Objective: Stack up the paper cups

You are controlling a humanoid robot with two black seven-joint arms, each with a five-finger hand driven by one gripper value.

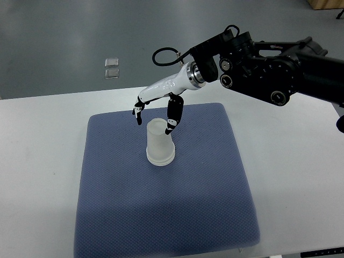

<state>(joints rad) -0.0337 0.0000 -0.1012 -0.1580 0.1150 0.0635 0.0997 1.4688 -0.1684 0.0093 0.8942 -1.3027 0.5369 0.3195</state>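
A stack of white paper cups [159, 143] stands upside down on the blue mat [161, 204], just behind its middle. My right hand [157, 110] hangs just above and behind the stack, its arm coming in from the right edge. The fingers [173, 117] are spread and relaxed and hold nothing. One fingertip reaches down close to the stack's top right edge; I cannot tell if it touches. The left arm is not in view.
The mat lies on a white table [37, 161]. Two small clear squares [112, 67] lie on the grey floor beyond the table's far edge. The black arm housing [269, 64] spans the upper right.
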